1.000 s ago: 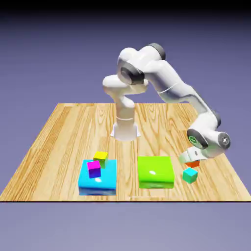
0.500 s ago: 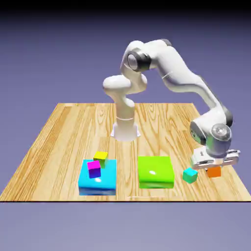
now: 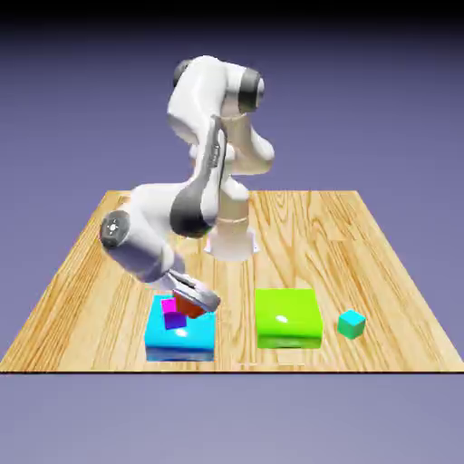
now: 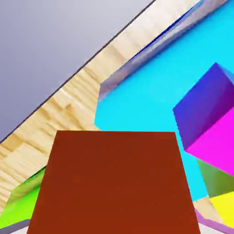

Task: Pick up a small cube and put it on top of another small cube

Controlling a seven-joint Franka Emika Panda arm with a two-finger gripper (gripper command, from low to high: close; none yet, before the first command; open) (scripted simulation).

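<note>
The small plain orange cube [image 3: 190,306] sits clamped between the closed fingers of the white arm's two-finger gripper [image 3: 193,302], held in the air over the flat cyan block [image 3: 180,337]. In the exterior view only a sliver of its dark orange face shows beneath the hand. In the hand view the orange cube [image 4: 114,183] fills the lower middle as a broad rust-brown face, hiding all but slivers of both fingertips.

Just beside it, toward the exterior view's left, a small magenta-and-purple cube [image 3: 171,314] rests on the cyan block; whether the two cubes touch cannot be told. In the hand view this cube [image 4: 210,121] appears at the right, cut off by the edge, with a scrap of yellow-and-green [image 4: 221,194], too cropped to identify, below it.

The arm covers the back of the cyan block in the exterior view. A flat bright green block [image 3: 288,317] lies to the exterior view's right on the wooden table [image 3: 82,272], and a small teal cube [image 3: 352,323] sits beyond it, well apart from the gripper.
</note>
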